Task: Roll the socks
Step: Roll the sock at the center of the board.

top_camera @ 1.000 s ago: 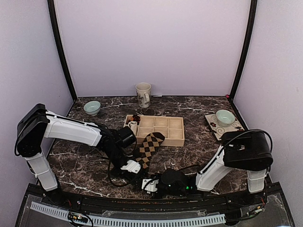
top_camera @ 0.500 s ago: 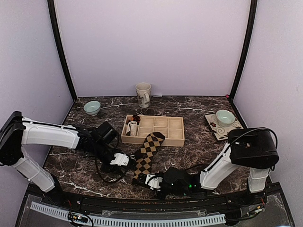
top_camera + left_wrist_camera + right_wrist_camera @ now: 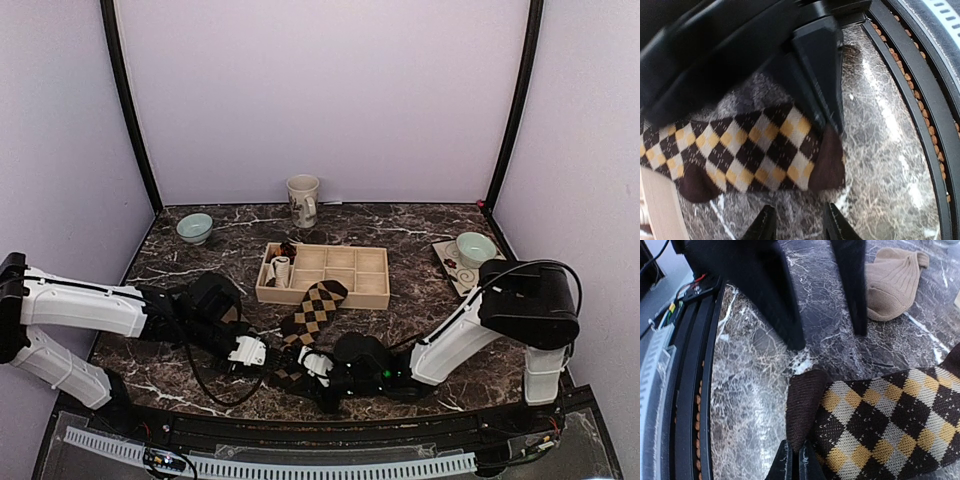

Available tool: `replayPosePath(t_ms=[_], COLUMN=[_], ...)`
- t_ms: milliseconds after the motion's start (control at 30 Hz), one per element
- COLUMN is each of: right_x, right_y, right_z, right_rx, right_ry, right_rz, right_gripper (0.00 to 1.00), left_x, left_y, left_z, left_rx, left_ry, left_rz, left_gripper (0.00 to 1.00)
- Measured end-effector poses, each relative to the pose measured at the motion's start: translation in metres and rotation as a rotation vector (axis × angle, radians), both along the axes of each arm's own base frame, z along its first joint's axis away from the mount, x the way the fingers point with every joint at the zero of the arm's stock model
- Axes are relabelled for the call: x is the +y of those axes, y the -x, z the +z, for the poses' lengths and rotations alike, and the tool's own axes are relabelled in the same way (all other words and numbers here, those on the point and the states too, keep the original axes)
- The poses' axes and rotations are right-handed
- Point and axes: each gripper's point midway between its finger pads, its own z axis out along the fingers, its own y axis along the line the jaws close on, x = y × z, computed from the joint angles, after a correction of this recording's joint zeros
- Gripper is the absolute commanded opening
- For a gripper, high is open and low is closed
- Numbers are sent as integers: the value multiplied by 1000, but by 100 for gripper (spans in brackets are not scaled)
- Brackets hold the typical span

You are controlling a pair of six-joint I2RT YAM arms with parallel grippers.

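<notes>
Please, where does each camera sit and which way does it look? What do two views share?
Top: fixed above and behind the arms, looking down over the table; left tool and right tool show.
Left wrist: low on the left arm, facing the checked sock; its open fingertips below.
Right wrist: low on the right arm, facing the tan sock; its tool pinches the checked sock.
Shared: both wrist views show the checked sock's dark end, from opposite sides.

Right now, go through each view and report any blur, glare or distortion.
Top external: evenly lit, sharp, only faint sheen on the table. Left wrist: dark hardware up close is blurred, argyle sock sharp, white glare on the marble, table edge bowed by the lens. Right wrist: argyle sock and tan sock both crisp, rail at left curved.
</notes>
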Motion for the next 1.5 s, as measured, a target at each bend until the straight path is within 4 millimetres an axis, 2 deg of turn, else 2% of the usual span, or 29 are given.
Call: replayPosePath(t_ms=[200, 367, 500, 733, 867, 1233, 1500], right_x=[11, 12, 12, 11, 11, 10, 9], right_y=[-4, -6, -6, -7, -9, -13, -14], right_z=[-1, -1, 0, -1, -2, -4, -7], right_rx=[182, 310, 377, 448, 498, 603, 665], right_ry=[7, 9, 9, -1, -5, 4, 18], right_rz=[11, 22, 28, 45, 57, 53, 40], right_gripper=[0, 0, 0, 0, 0, 0, 0], left_x=[-12, -25, -25, -19, -26, 6, 10], left_y=[-1, -17, -16, -7, -10, 18, 27], left_z=[-15, -3, 1, -7, -2, -6, 8], left_rx=[-49, -100, -116, -89, -70, 9, -7], left_ry=[-78, -80, -69, -144, -169, -272, -235], left_rz=[-36, -36, -48, -108, -124, -145, -120], left_gripper=[36, 35, 34, 29, 30, 28, 32])
